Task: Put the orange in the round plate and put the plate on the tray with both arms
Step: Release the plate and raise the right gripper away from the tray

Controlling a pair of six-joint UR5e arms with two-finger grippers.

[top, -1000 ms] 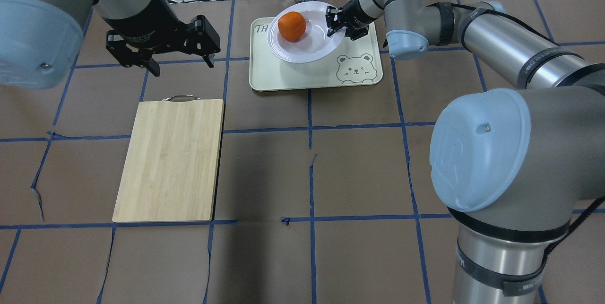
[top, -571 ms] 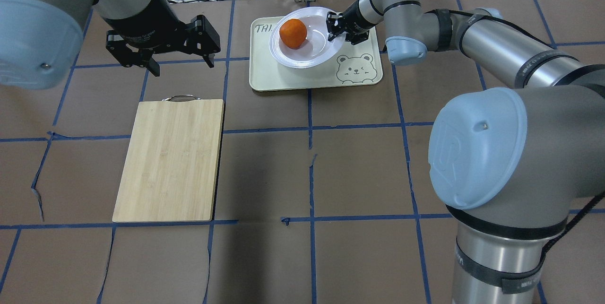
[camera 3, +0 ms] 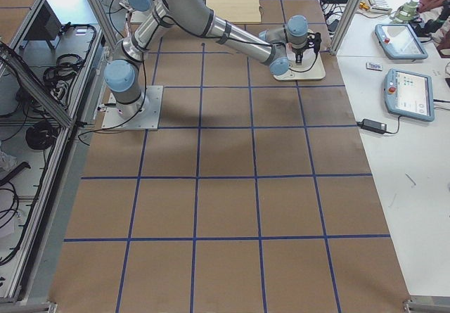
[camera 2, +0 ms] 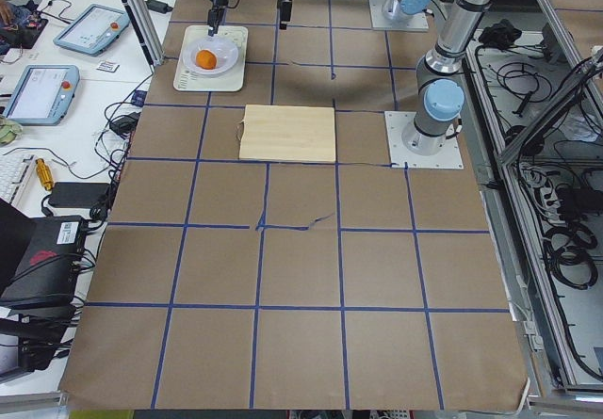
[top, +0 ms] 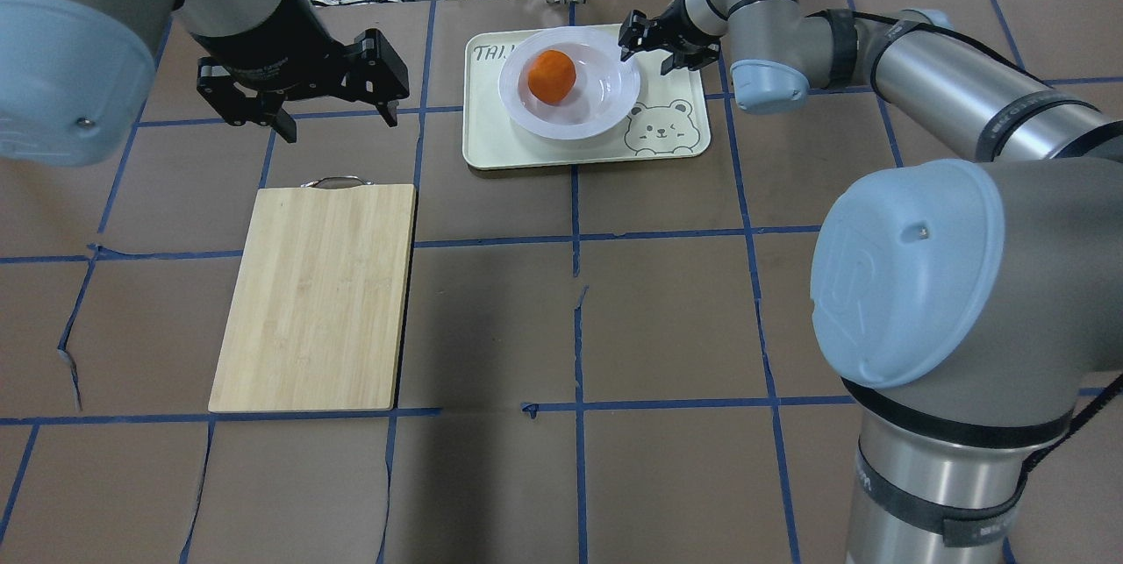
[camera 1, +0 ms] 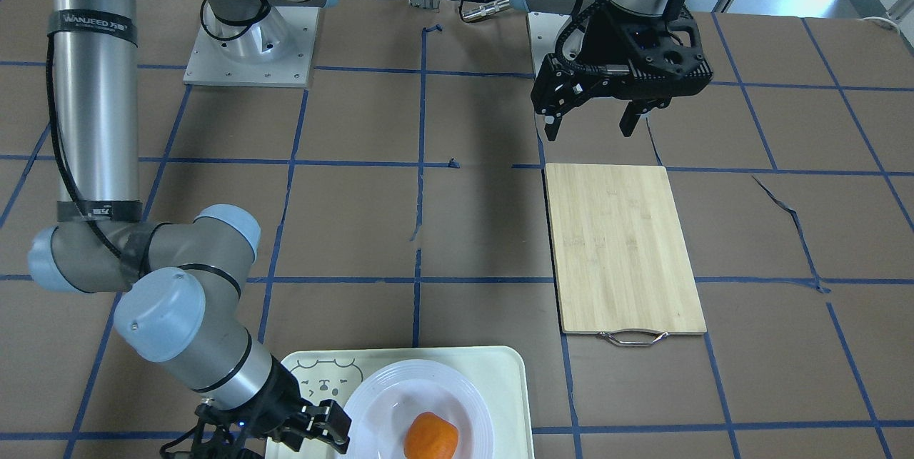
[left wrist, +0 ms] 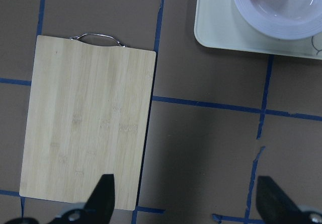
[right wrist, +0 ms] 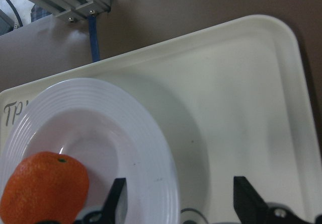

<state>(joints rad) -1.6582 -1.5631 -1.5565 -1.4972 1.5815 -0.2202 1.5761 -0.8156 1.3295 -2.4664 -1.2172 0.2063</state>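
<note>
The orange (top: 552, 76) lies in the sunken centre of the round plate (top: 605, 112), which rests flat on the tray (top: 526, 147). My right gripper (top: 651, 45) is open at the plate's far right rim, holding nothing. In the right wrist view its two fingers stand apart at the bottom, with the edge of the plate (right wrist: 151, 133) and the orange (right wrist: 43, 186) between and left of them. My left gripper (top: 329, 112) hangs open and empty above the table, left of the tray and behind the cutting board.
A bamboo cutting board (top: 316, 296) with a metal handle lies at the left, below the left gripper (left wrist: 186, 183). Cables and an aluminium post sit beyond the table's far edge. Blue tape lines cross the brown table cover.
The plate, tilted and held at its rim by the right gripper, now lies flat on the tray. The right gripper has let go and drawn back slightly. The left arm has not moved.
</note>
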